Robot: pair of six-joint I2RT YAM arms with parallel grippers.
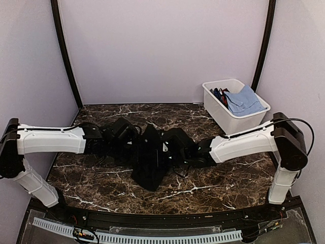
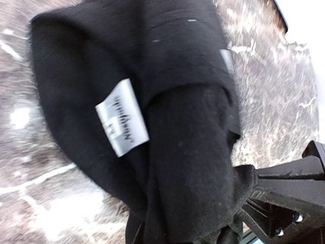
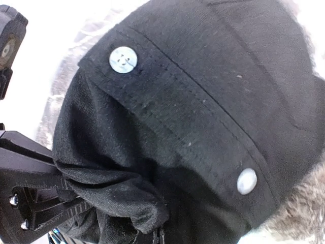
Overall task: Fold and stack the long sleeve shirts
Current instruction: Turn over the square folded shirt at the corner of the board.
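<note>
Seemingly clamped — left pincer (image 1: 136, 147) and right pincer (image 1: 167, 150) grip black shirt (image 1: 151, 169).

Even light; black shirt (image 2: 188, 152) blurred in wrist views.

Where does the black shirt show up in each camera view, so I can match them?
Top external: black shirt just below mid-frame, slightly left of centre.
Left wrist: black shirt fills most of the frame, white label left of centre.
Right wrist: black shirt fills the frame, two white buttons showing.
Shared landmark: the dark marble table, visible in all three.
</note>
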